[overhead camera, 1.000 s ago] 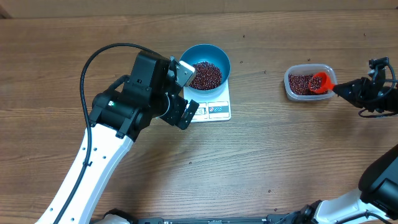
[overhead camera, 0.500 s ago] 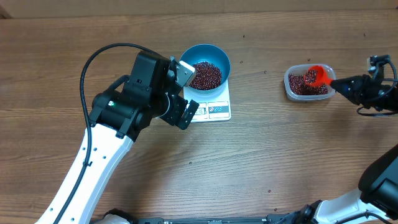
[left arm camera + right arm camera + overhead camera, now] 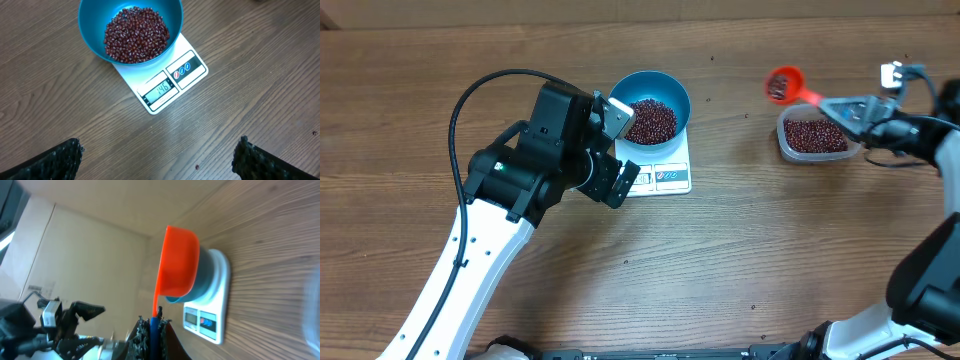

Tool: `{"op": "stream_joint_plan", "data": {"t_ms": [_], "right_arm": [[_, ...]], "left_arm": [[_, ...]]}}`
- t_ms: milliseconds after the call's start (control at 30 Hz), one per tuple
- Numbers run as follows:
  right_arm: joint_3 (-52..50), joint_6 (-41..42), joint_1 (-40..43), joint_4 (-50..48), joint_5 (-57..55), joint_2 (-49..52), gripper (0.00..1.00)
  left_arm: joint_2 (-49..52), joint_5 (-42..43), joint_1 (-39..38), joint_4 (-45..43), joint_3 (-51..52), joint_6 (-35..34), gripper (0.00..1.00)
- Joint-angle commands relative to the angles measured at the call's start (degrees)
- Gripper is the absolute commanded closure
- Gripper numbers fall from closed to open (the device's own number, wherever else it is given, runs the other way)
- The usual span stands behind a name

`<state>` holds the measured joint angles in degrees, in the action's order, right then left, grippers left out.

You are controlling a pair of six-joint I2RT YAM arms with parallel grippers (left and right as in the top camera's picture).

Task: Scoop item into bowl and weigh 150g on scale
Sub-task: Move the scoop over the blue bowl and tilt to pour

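On the scale [image 3: 190, 67], our bowl [image 3: 92, 30] of beans [image 3: 135, 32] shows 146, just short. Right fingers [image 3: 855, 110] clench a loaded scoop [image 3: 783, 83]; left fingers [image 3: 60, 160] hang released.

Overhead straight down on the whole surface [image 3: 740, 250], left wrist close above the scale [image 3: 172, 80] facing down, right wrist farther off, tilted sideways toward that same scale, seen in all three.
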<state>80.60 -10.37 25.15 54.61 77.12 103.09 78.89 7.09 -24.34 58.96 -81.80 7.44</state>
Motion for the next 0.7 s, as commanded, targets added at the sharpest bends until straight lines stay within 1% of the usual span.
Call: {"op": "stream_joint_plan", "data": {"t_ms": [0,67,233,267,333,433,467,667], "right_arm": [[0.8,11.5,-5.6,-6.4,2.1,0.2,0.96],[0.8,17.2,-9.0,-11.6,0.1,0.2,0.97],[0.8,27.3,-17.8,-24.0,-4.3,0.2,0.96],[0.8,28.3,-19.3,-25.6,-5.4,0.2,0.96],[0.8,28.4,-21.6,-27.6,-7.1,0.2,0.96],[0.8,28.3,-25.2,-29.1,-12.8,0.2,0.96],[0.8,27.3,-27.2,-29.0,-17.4,0.2,0.96],[0.9,20.2,-32.9,-28.7,-28.3,-0.1,0.96]], "left_arm": [[0.2,0.0,-0.1,-0.1,-0.4,-0.6,0.01],[0.2,0.0,-0.1,0.0,-0.4,-0.6,0.00],[0.2,0.0,-0.1,-0.1,-0.4,-0.6,0.00],[0.2,0.0,-0.1,-0.1,-0.4,-0.6,0.00],[0.2,0.0,-0.1,-0.1,-0.4,-0.6,0.00],[0.2,0.0,-0.1,-0.1,-0.4,-0.6,0.00],[0.2,0.0,-0.1,-0.1,-0.4,-0.6,0.00],[0.2,0.0,-0.1,-0.1,-0.4,-0.6,0.00]]}}
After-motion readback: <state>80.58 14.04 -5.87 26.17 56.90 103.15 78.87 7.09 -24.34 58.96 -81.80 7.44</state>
